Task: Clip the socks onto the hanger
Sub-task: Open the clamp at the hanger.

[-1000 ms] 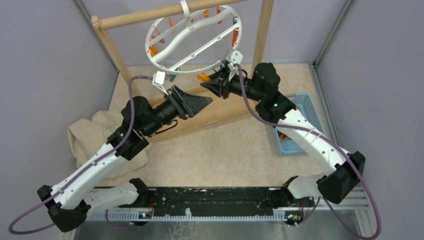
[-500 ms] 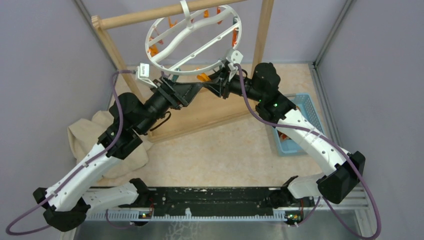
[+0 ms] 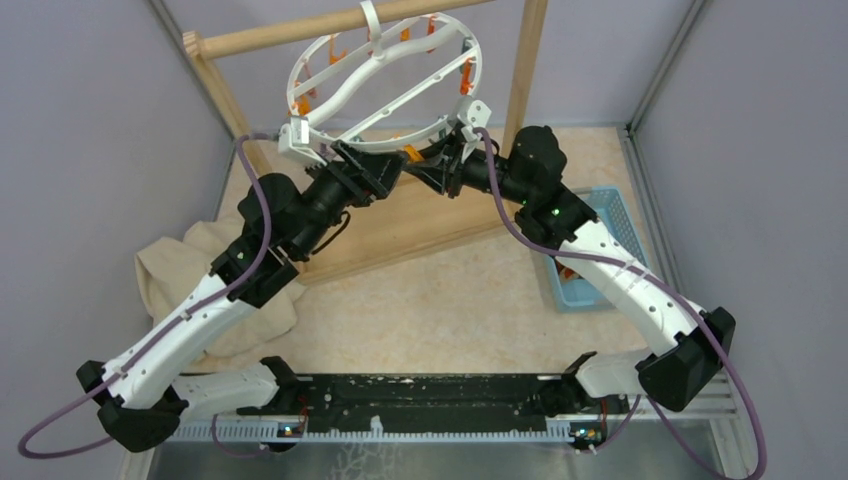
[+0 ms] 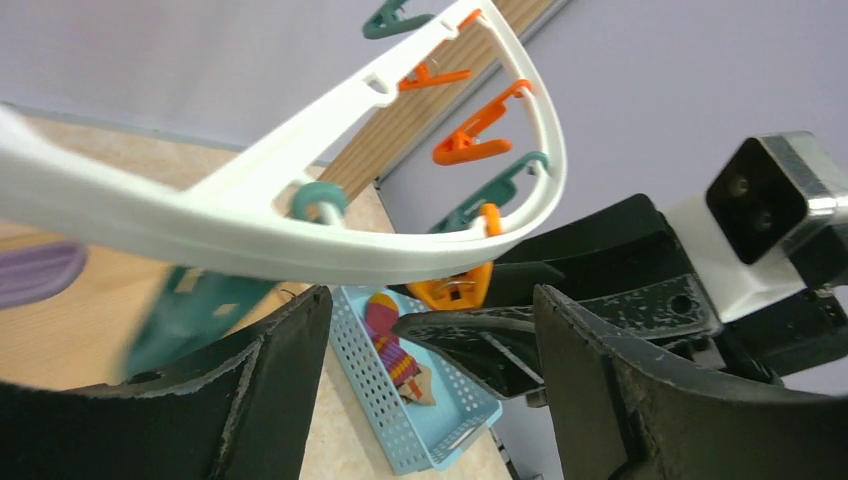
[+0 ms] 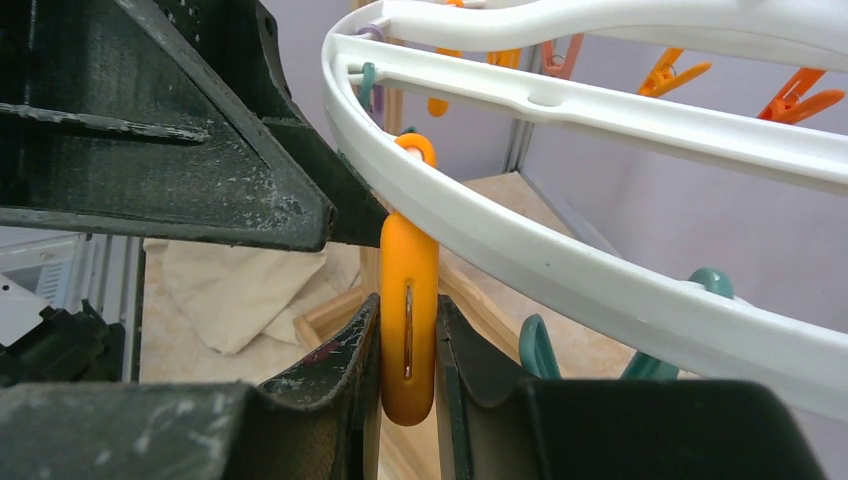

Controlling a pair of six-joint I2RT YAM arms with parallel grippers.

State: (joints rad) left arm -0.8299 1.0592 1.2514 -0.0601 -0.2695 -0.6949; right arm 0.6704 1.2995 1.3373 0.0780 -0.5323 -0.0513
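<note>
The white ring hanger point(image 3: 385, 85) hangs by its hook from the wooden bar; its rim also shows in the left wrist view point(image 4: 330, 240) and the right wrist view point(image 5: 520, 245). My right gripper point(image 5: 408, 380) is shut on an orange clip point(image 5: 408, 320) that hangs from the near rim. My left gripper point(image 4: 430, 330) is open and empty just under the rim, facing the right gripper point(image 3: 425, 170). The maroon-purple sock point(image 4: 390, 345) and the brown-tan sock point(image 4: 418, 385) lie in a blue basket point(image 4: 440, 440).
The wooden frame stand point(image 3: 230, 105) carries the hanger; its base bar crosses the table under both grippers. A large beige cloth point(image 3: 170, 270) lies at the left. The blue basket point(image 3: 620, 215) sits at the right, partly under the right arm. Other orange and teal clips point(image 4: 470, 145) hang from the ring.
My left arm has swung up and left to the hanger's near rim. The hanger has tilted a little. The right gripper stays at the orange clip.
</note>
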